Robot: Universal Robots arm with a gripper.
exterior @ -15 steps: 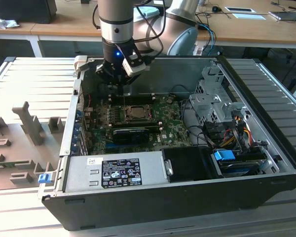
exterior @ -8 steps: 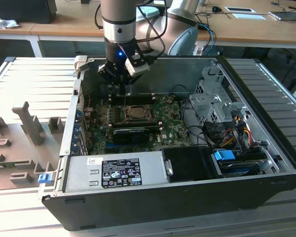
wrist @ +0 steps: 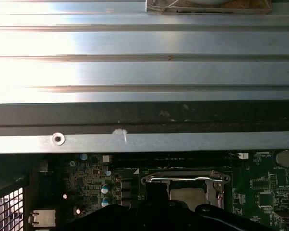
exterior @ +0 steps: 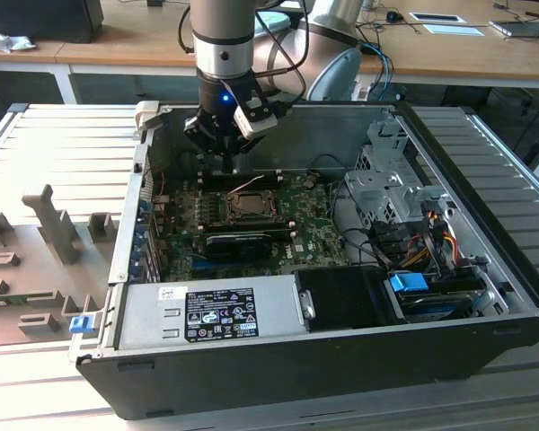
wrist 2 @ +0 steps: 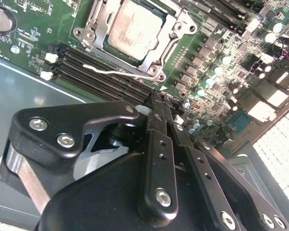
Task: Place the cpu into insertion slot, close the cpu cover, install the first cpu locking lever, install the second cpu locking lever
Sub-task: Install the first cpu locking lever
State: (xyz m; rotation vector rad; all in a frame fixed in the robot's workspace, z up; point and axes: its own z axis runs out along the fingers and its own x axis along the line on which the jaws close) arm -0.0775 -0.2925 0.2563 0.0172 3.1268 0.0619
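Open computer case (exterior: 278,377) lies on its side so the motherboard (exterior: 314,235) faces up, which lets the arm come at it from above. The cpu (wrist 2: 135,29) already sits in the insertion slot (wrist 2: 155,70), its dull metal top showing through the window of the cpu cover (wrist 2: 101,25). The cover looks to lie flat on the chip rather than tipped up, so judged closed. In the exterior view the cpu (exterior: 251,206) is near the middle of the board, toward the rear wall of the case. Gripper (wrist 2: 157,101) hangs low just beside the socket, over the long black memory slots (wrist 2: 94,67); its two fingers are pressed together with nothing seen between them. Pressed-together tips make one narrow point, which suits nudging a thin wire better than pinching it; that is a reading, not seen. A thin silvery locking lever (wrist 2: 116,72) runs along the socket edge on the gripper's side and strays out over the memory slots, so it appears not latched down. The fingertips are near its hinge end, apart from it as far as can be told. In the first wrist view the lever (wrist: 183,179) crosses the socket edge, with the cpu (wrist: 187,197) just beyond it and the ribbed table top (wrist: 144,72) behind
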